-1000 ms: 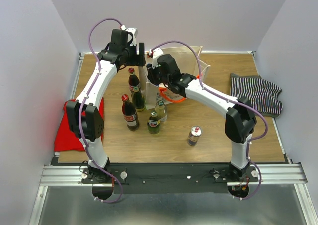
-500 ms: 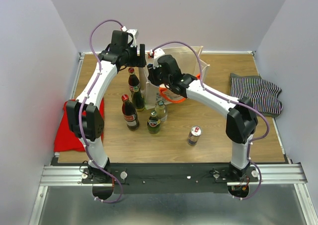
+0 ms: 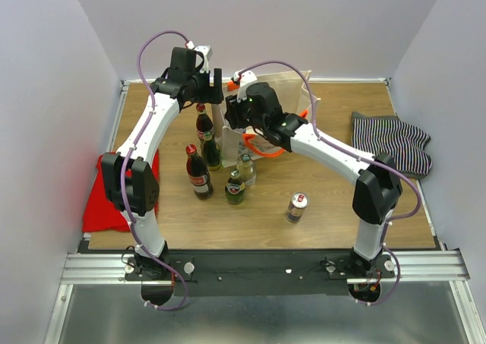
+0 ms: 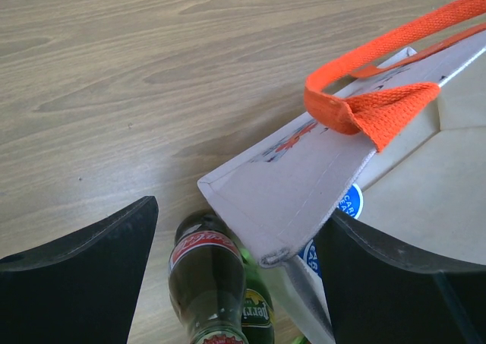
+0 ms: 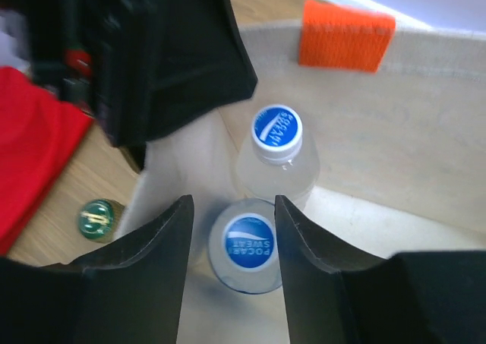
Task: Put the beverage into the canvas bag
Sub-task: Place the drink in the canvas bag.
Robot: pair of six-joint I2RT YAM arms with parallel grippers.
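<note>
Your right tool (image 5: 231, 207) hangs over the open mouth of the canvas bag (image 5: 425, 108), its 2 fingers pointing mostly left, only slightly down, and parted. Directly below, in the gap between them, sits the beverage bottle (image 5: 250, 244), clear plastic with a blue cap, already inside the bag near its left wall. You cannot tell from the wrist view whether the pads touch its shoulders or stand just off them, so treat the grip as unsettled.

The relation that counts: the bottle stands at an angle to the tool's own line. It is upright, long axis vertical, cap pointing up at the tool. By my judgement, any lift should run straight up that axis. A sideways drift risks knocking it into the other bottle (image 5: 276, 131), upright just beyond it, toward the wall carrying the orange tab (image 5: 345, 34).

Your right arm is far nearer. Your left tool (image 4: 243, 211) is spread wide and empty at the bag's corner, the rim between its fingers, an orange handle (image 4: 364, 108) draped there.

Outside the bag, glass bottles (image 3: 199, 173) and 1 can (image 3: 297, 206) stand on the bench (image 3: 326, 200).
</note>
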